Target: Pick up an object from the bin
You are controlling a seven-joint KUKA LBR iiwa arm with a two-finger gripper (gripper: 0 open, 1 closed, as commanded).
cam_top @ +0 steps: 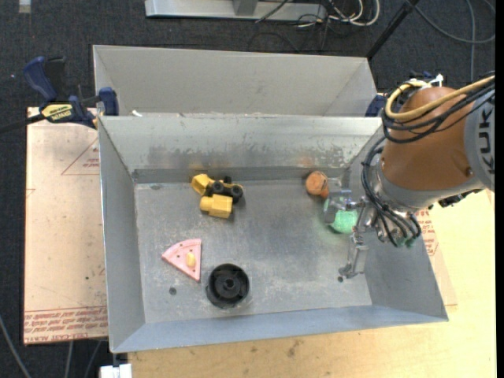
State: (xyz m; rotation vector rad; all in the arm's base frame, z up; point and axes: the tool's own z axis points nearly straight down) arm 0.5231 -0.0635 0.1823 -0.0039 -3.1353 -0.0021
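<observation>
Gripper [349,268] down inside bin [260,148], below-right of brown ball [316,183]; clenched or released, cannot tell. Green lump [342,222], maybe foam, just below-right of ball, beside gripper. Yellow toy truck [216,194] left of ball.

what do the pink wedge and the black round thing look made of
Pink wedge: probably foam or matte plastic; its colour is flat, with no shine.
Black round thing: likely rubber or plastic; it has a dull dark surface and moulded rings round its middle.
</observation>
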